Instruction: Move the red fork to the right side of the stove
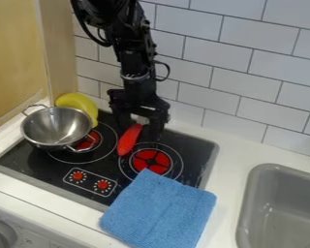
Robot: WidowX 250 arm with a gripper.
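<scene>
Red fork (130,139) lies at a slant just below the end effector (140,134), its upper end between the fingers, which stand wide apart; whether either finger touches it I cannot tell. The end effector hangs over the rear part of the stove (206,167), near the tiled wall (255,82). Down and to its right, as the camera sees it, the stove's grey edge meets a strip of white worktop (228,145) that runs on to the rim of the grey sink (246,208), well apart from the end effector. To its left, a round, shiny metal pot (54,127) with two loop handles takes up that side, partly hiding a smooth yellow thing (85,103) behind it. Below the end effector, a blue cloth (161,208) with a ribbed, woven look covers the stove's near right corner and spills over the worktop. The stove top is glossy black, with a red burner marking (151,161) just below and right of the fork and two red knob markings further down. A pale wooden panel (14,53) stands beyond the pot, to the left.
</scene>
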